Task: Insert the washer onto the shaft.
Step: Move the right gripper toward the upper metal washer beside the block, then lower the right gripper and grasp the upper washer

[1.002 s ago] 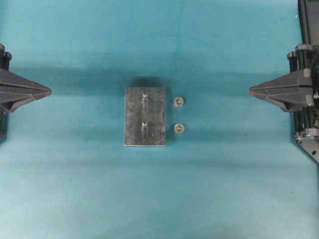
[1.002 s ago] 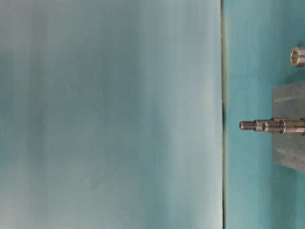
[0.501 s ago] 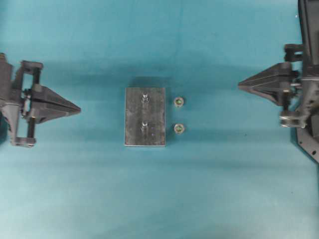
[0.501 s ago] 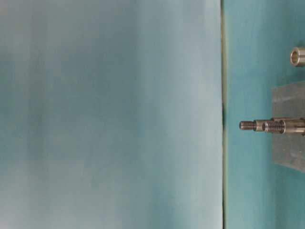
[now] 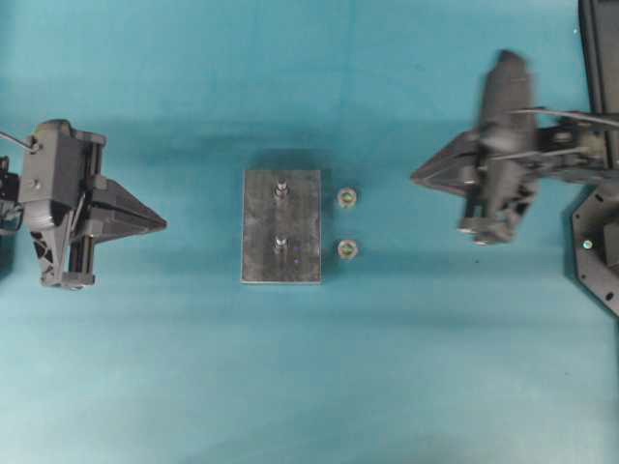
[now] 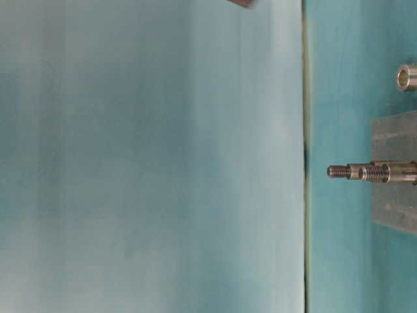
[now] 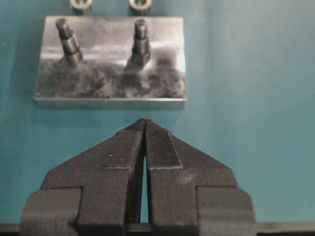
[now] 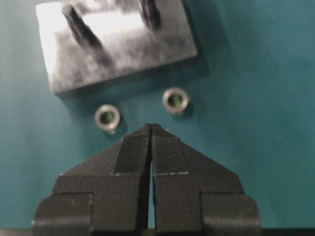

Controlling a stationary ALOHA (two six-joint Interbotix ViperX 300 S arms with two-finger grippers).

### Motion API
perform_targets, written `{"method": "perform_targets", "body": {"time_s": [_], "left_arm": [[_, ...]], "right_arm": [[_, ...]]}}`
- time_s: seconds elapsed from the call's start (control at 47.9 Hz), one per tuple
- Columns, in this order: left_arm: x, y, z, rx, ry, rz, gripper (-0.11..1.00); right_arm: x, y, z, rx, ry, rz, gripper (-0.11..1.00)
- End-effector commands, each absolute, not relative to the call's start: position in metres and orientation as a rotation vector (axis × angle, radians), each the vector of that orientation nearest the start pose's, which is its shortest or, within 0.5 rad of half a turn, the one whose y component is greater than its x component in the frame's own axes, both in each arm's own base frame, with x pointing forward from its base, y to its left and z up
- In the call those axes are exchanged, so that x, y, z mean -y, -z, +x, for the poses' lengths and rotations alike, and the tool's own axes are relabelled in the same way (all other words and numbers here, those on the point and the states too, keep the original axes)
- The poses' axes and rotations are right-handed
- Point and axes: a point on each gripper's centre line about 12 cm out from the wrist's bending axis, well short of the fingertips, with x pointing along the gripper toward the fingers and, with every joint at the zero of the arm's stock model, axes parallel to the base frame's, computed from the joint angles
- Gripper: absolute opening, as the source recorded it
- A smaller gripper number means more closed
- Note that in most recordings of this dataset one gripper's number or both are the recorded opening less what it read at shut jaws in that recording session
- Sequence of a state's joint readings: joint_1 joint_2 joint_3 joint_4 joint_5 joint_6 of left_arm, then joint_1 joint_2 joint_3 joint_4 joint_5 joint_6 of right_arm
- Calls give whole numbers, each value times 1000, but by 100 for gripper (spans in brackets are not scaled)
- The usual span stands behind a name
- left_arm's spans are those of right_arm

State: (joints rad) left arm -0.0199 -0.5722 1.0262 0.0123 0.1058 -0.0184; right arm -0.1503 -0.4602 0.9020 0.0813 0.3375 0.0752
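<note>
A gray metal block [image 5: 280, 226] sat at the middle of the teal desk [image 5: 309, 387], two threaded shafts [image 5: 280, 189] standing upright from it in a line. Two washers [image 5: 347, 198] lay flat on the desk just beside the block's right edge in the overhead view, apart from each other and from the block, one opposite each shaft.

The left gripper [image 5: 160, 224] pointed at the block from the left with its jaws clenched on nothing, a wide strip of bare desk between its tip and the block's near edge. The right gripper [image 5: 418, 178] reached in from the right, blurred, its jaws likewise pressed together and empty, with open desk between it and the washers.

The left wrist view showed the shafts' stepped shoulders and the washers beyond the block's far edge. The right wrist view put both washers just ahead of the closed tip. The table-level view caught the shafts' threaded ends in profile and one washer's [image 6: 407, 77] bore.
</note>
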Motion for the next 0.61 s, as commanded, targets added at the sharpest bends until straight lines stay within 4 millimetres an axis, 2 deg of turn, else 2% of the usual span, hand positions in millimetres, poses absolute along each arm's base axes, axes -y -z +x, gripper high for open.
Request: {"method": "perform_targets", "body": {"time_s": [0.0,0.292,0.355,0.48,0.585], "left_arm": [[5,-228,262,-528,17,1,0],[6,-224,265,-543,18,2,0],[6,-224,266,-545,18,2,0],[5,-224,267,-546,17,3,0],[5,-224,267,-546,18,6,0]], "right_arm": [[40,-214,288,-779,171,199,1],[45,-185,318,-952,147,151,1],[46,-182,325,-969,137,132,5],[48,-177,340,-997,117,99,27],[49,-167,348,-1031,111,94,58]]}}
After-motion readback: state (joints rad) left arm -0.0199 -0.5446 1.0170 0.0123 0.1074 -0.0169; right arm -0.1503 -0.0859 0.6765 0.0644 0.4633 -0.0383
